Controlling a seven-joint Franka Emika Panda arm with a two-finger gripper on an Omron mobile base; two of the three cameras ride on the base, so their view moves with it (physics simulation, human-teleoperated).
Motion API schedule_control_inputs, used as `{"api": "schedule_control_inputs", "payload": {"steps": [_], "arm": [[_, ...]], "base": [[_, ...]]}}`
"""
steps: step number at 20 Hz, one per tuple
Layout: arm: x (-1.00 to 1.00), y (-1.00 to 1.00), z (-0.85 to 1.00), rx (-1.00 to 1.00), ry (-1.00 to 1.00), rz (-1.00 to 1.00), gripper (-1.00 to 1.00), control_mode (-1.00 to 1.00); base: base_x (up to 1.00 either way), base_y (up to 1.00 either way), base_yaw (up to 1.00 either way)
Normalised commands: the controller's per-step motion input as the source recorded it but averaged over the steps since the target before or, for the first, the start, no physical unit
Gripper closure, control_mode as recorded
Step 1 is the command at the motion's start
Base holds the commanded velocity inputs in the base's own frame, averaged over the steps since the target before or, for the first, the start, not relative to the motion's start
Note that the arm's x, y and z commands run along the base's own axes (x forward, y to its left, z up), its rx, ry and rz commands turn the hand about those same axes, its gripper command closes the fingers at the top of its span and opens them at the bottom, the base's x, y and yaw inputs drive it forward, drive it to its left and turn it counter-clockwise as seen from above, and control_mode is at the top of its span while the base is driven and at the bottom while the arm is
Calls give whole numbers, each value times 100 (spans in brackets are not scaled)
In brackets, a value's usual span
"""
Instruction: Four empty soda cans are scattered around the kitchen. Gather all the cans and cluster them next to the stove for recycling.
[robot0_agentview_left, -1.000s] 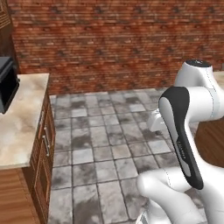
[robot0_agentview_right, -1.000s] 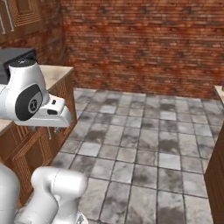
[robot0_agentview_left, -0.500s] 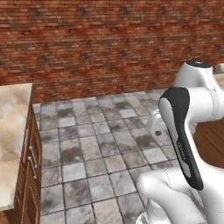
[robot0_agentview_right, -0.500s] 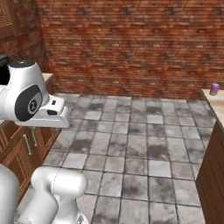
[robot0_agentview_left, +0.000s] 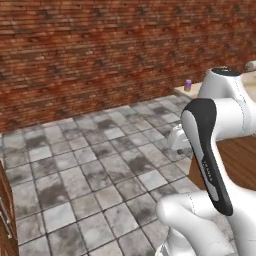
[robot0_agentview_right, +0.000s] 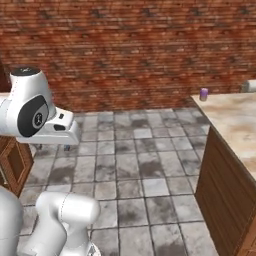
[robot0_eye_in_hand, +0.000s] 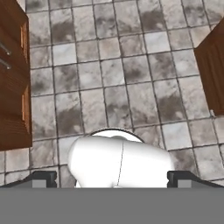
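**Q:** Where, then, does the task's object lie?

**A:** Far ahead, a small purple cylindrical soda can (robot0_agentview_right: 203, 94) with a silver top stands upright at the back corner of the beige marbled counter (robot0_agentview_right: 235, 120), close to the red brick wall (robot0_agentview_right: 130, 45). In the left base view the same purple can (robot0_agentview_left: 188, 85) sits on the counter's far end, just behind the white arm's upper joint. A pale rounded object (robot0_agentview_right: 249, 86) stands farther right behind that counter; what it is cannot be told.

**Q:** What of the pincer?

**A:** Seen from the hand view, the two-finger gripper (robot0_eye_in_hand: 112, 178) points down at the grey stone tile floor (robot0_eye_in_hand: 113, 78), its two dark fingertips (robot0_eye_in_hand: 43, 178) set at opposite edges of the view, as wide apart as they go, with nothing between them.

**Q:** Are any containers visible?

**A:** Brown wooden cabinets: one with drawer fronts and metal handles (robot0_eye_in_hand: 13, 78) to the left of the hand view, another's corner (robot0_eye_in_hand: 212, 74) to the right. All fronts are closed, so their contents cannot be told. The counter rests on a brown wooden cabinet side (robot0_agentview_right: 225, 195).
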Motion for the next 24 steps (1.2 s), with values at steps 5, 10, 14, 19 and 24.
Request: {"api": "schedule_control_inputs", "payload": {"steps": [5, 10, 14, 19, 24], "arm": [[0, 0, 0, 0, 0, 0, -100, 100], [0, 0, 0, 0, 0, 0, -100, 100], [0, 0, 0, 0, 0, 0, -100, 100], [0, 0, 0, 0, 0, 0, -100, 100], [0, 0, 0, 0, 0, 0, -100, 100]], "base": [[0, 0, -50], [1, 0, -48], [19, 0, -40], [35, 0, -35], [38, 0, -34]]}}
